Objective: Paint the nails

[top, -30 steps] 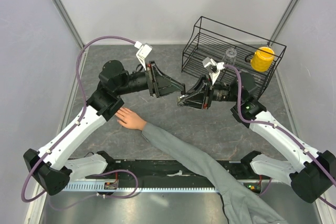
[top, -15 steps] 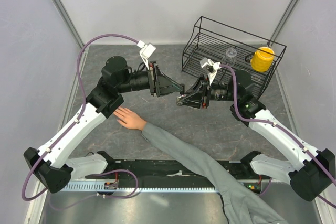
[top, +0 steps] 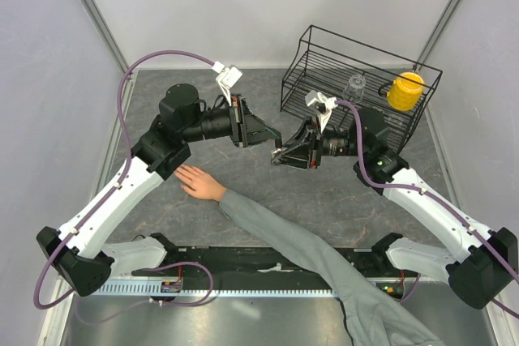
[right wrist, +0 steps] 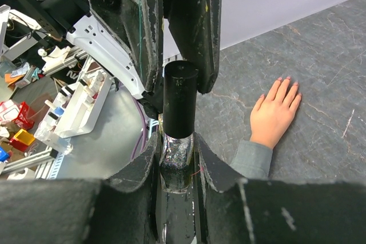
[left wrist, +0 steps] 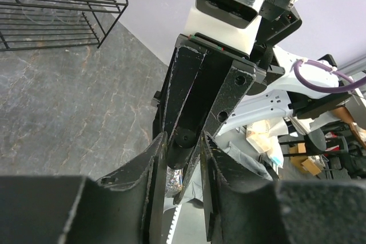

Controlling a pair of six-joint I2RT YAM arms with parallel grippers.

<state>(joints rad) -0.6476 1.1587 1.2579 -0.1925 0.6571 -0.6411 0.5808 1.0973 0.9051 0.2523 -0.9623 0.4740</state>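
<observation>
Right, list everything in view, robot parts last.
bottle: one, glittery with a black cap, held mid-table
hand: one, light-skinned, flat on the table, left of centre
nails: pinkish, on its fingertips, too small to count
sleeve: one, grey, running to the near edge
wire basket: one, black, far right
yellow cup: one, at the basket's right end
clear jars: three, in the basket
table: one, grey stone-look
left gripper: black, fingers either side of the cap
right gripper: black, shut on the bottle
</observation>
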